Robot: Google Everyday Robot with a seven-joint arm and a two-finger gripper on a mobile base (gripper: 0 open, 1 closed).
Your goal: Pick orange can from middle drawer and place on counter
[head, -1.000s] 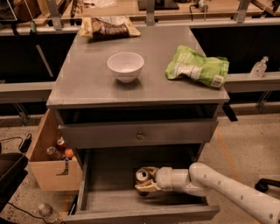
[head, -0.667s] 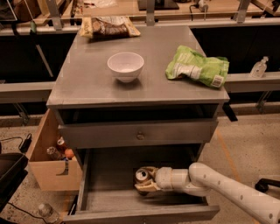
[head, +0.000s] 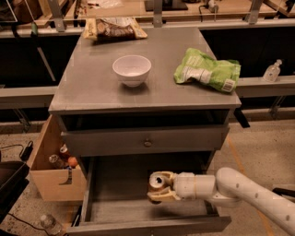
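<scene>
- The orange can (head: 157, 180) is inside the pulled-out middle drawer (head: 117, 196), in its right half and toward the near end, over the plank floor.
- Its silver pull-tab top faces up toward the viewer, so its long axis runs roughly upright. Its base is lifted off the drawer floor.
- The gripper (head: 159, 187) reaches into the drawer from the right, and its pale fingers (head: 162, 196) are closed around the can's sides, gripping it.
- The white arm (head: 244, 191) runs off to the near right from the gripper, crossing over the drawer's right side.
- Above the open drawer is a shallower drawer (head: 184, 138), shut, with a small round knob (head: 147, 143) at the middle of its front.
- The counter (head: 87, 85) is a smooth grey top. A white bowl (head: 132, 69) stands near its middle and a green snack bag (head: 207, 73) lies to the right of the bowl.
- A brown snack bag (head: 115, 28) lies at the far edge of the counter, left of centre.
- Left of the cabinet, an open tan box (head: 53, 182) sits on the floor with small items in it.
- A clear plastic bottle (head: 272, 71) stands on a low ledge to the far right, well apart from the cabinet.
- The floor (head: 260, 147) is pale speckled concrete, and a pale wooden workbench (head: 184, 8) runs along the far side of the room.
</scene>
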